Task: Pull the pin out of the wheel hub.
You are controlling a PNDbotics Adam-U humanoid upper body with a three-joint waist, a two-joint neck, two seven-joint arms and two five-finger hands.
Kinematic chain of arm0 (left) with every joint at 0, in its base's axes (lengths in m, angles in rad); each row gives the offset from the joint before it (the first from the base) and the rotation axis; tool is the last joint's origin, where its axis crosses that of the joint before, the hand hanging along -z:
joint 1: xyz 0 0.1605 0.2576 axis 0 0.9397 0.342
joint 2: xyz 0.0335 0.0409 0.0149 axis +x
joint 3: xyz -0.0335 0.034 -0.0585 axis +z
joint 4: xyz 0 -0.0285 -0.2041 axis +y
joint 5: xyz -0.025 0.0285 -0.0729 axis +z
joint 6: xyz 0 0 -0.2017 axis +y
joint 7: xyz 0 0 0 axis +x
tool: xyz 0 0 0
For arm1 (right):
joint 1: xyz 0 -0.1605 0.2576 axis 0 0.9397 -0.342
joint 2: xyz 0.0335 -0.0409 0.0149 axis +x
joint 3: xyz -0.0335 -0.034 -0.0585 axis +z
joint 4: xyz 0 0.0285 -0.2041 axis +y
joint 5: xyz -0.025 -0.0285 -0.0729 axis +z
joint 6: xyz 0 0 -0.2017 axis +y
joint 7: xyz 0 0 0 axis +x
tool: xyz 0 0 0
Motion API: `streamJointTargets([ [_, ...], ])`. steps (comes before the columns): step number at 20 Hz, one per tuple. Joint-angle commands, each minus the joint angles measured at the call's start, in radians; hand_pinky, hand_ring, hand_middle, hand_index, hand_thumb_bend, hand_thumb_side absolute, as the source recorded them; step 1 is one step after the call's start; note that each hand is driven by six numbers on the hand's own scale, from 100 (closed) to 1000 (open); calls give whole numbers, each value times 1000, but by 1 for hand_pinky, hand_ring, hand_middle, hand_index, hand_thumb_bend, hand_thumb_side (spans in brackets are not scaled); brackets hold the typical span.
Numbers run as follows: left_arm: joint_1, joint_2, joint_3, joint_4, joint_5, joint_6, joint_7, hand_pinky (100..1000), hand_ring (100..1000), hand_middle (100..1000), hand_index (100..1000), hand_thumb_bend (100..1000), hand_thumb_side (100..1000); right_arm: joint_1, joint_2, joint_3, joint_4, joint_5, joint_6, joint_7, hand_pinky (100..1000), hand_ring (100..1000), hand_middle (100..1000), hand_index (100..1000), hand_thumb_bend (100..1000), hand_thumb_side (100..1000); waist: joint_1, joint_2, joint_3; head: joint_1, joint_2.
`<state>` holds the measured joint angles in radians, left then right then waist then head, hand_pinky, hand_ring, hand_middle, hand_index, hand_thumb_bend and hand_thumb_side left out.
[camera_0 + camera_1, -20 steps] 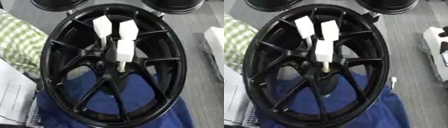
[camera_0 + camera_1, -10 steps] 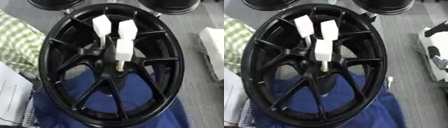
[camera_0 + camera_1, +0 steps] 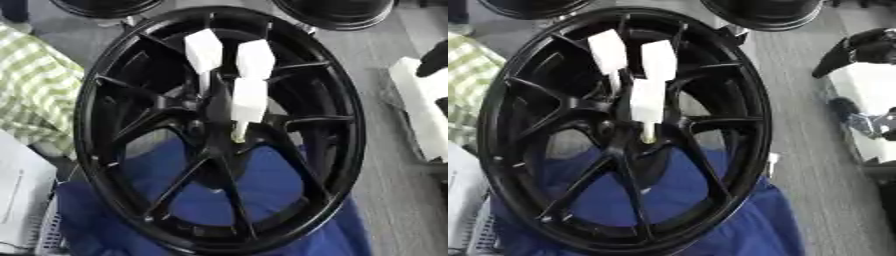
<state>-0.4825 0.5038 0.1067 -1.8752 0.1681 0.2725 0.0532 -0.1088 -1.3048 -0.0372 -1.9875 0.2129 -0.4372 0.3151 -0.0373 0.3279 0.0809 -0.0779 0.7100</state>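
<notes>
A black spoked wheel hub (image 3: 114,165) lies on a blue cloth and fills the middle of both views. Three white block-headed pins stand up from its centre. Two are at the back (image 3: 203,50) (image 3: 255,57). The nearest pin (image 3: 248,100) shows a pale tip going down into the hub's centre. My right hand (image 3: 866,47) shows as a black shape at the right edge, well apart from the wheel and touching no pin. My left hand is out of view.
A blue cloth (image 3: 262,185) lies under the wheel. Two more black wheels (image 3: 337,10) sit at the far edge. A green checked cloth (image 3: 31,95) and white paper (image 3: 17,200) are on the left. A white block (image 3: 868,100) with a dark, silvery part of my right hand over it stands on the right.
The black shape of my right hand has come further into view at the right edge. The wheel and its pins stand as before; the picture has shifted slightly.
</notes>
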Motion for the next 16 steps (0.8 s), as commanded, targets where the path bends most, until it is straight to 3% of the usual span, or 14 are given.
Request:
streamJointTargets([
  [1,-2,6,18,-25,5,3,6,789,625,523,743,126,663,-28,-89,3,0,50,-51,53,887,805,719,792,100,432,3,-13,4,-11,-8],
  [4,2,0,18,-25,7,7,3,791,626,524,744,127,666,-60,-82,-3,36,36,-103,107,886,800,713,789,100,386,2,-13,10,-14,-4],
  [7,0,-8,19,-27,8,9,3,792,626,523,744,129,665,-108,-68,-1,56,-15,-112,152,889,796,707,787,100,325,1,-16,16,-18,-1],
  [16,-13,-26,7,-26,14,25,-2,795,626,522,740,129,669,-271,-53,102,83,-169,15,164,913,798,703,791,100,325,-6,-22,46,-54,-3],
])
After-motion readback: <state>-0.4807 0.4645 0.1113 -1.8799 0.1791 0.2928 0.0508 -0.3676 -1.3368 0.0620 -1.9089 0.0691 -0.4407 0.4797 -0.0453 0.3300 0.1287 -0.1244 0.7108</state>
